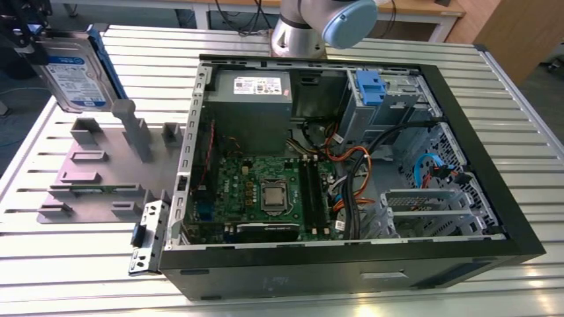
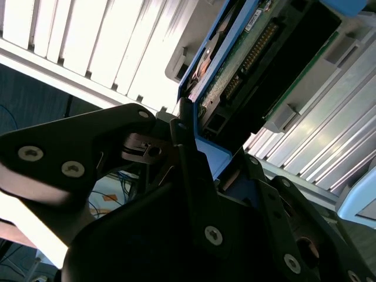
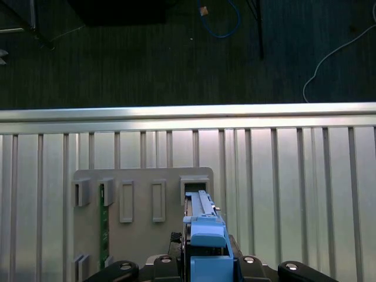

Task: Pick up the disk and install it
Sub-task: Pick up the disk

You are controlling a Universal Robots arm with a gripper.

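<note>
Slatted aluminium table (image 1: 70, 264) carries open computer case (image 1: 291, 281), grey holder plate (image 1: 97, 188) just beside it.

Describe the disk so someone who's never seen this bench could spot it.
Start at the open computer case; on the exterior view's left of it lies a grey plate of holders. Over that plate the gripper holds the disk upright. Its blue-and-white label and blue rails set it apart from the plain grey holders.
</note>
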